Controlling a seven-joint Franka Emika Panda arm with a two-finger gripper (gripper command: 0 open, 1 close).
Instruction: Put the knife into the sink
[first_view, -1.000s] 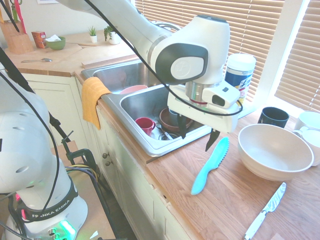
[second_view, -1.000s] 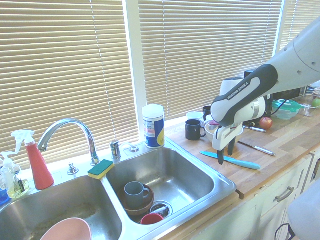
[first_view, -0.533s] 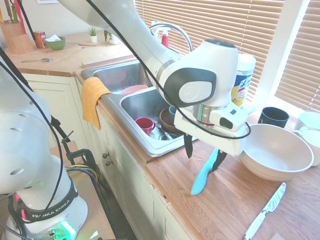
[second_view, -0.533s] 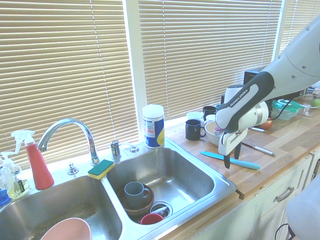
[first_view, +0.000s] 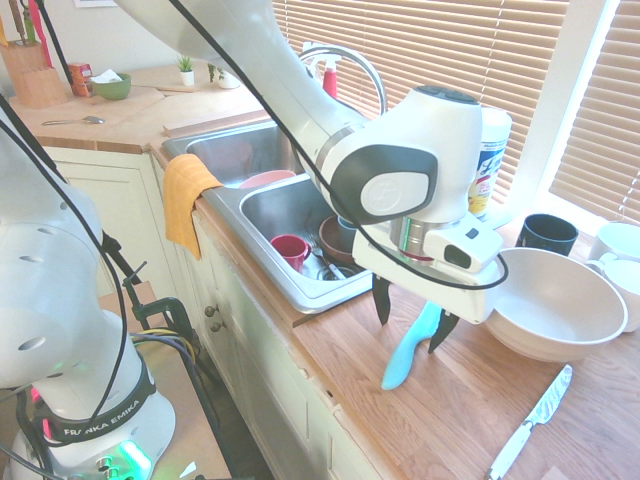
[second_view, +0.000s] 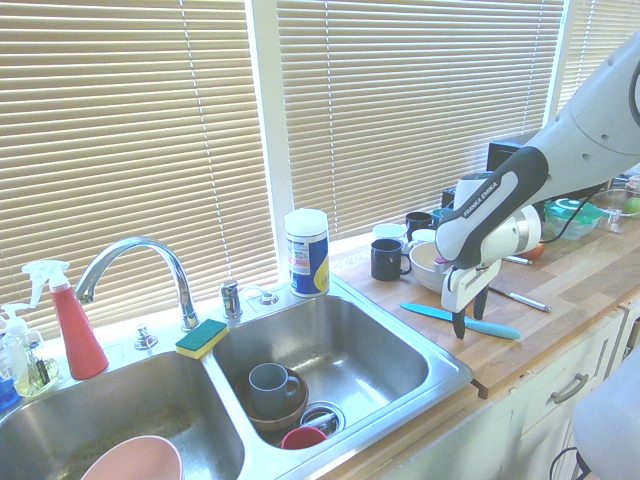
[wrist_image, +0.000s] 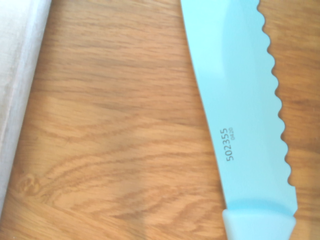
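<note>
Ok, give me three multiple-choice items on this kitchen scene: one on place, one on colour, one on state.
1. Where does the turquoise knife lie?
A. in the sink
B. on the wooden counter
C. in the white bowl

2. What colour is the cloth draped over the counter edge beside the sink?
A. orange
B. green
C. blue

3. How is the gripper set?
A. shut on the knife
B. open, a finger on each side of the knife
C. shut on a mug

Key: 1 B, it lies flat on the wood, beside the white bowl; 2 A, it shows orange; 3 B, the fingers stand apart astride the knife.
</note>
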